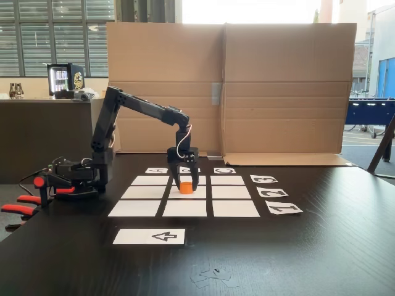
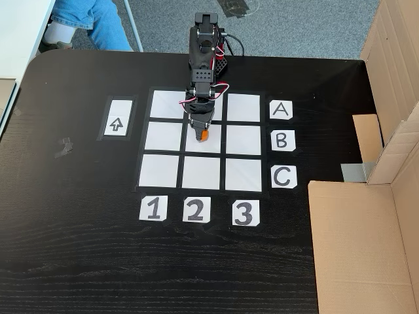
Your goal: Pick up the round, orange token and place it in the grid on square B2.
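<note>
I've got the gripper (image 1: 186,185) down over the grid (image 2: 162,171), jaws set narrow around the token (image 1: 186,188), which sits between the fingertips w/ its base at or just off the paper. Looks like it's held, but I can't tell from here whether the pads actually press it or just flank it.

Token is over square B2 (image 2: 211,145), the centre cell. In the angled fixed view it hangs around the middle of that cell, between the jaws' tips; in the top-down fixed view, the token (image 2: 204,135) pokes out beside the fingertip toward column 3, well inside the cell.

Risks, imo: if I release w/ the token not flat, it could tip or roll off toward a neighbour cell. Opening unevenly could drag it sideways. Pulling up too early w/ a finger touching could flick it.

Angled view gives me height and the arm's reach. Top-down view gives cell placement, the labels A B C (image 2: 281,140) and 1 2 3 (image 2: 196,210), plus a person's leg (image 2: 91,19) beyond the table (image 2: 72,248).
</note>
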`<state>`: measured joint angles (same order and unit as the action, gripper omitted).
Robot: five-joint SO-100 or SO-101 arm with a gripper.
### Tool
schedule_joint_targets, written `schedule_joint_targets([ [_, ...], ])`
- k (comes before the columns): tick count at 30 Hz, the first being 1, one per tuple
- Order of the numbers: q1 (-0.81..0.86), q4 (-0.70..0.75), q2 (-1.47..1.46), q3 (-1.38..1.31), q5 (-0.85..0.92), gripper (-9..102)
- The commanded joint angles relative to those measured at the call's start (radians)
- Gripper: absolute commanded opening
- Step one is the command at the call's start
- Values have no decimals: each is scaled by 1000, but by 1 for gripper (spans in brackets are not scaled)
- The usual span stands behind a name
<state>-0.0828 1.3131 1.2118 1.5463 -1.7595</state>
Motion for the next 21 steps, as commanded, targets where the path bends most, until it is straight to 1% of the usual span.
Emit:
schedule_joint_targets([
  [1, -15, 5, 11, -14, 12, 21],
  [3, -15, 5, 15, 2, 12, 33],
  [7, 2, -8, 58, 35, 15, 52],
  [11, 37, -55, 183, 103, 26, 58],
  [16, 80, -140, 357, 218, 69, 61],
  [21, 164, -291, 588, 391, 143, 62],
])
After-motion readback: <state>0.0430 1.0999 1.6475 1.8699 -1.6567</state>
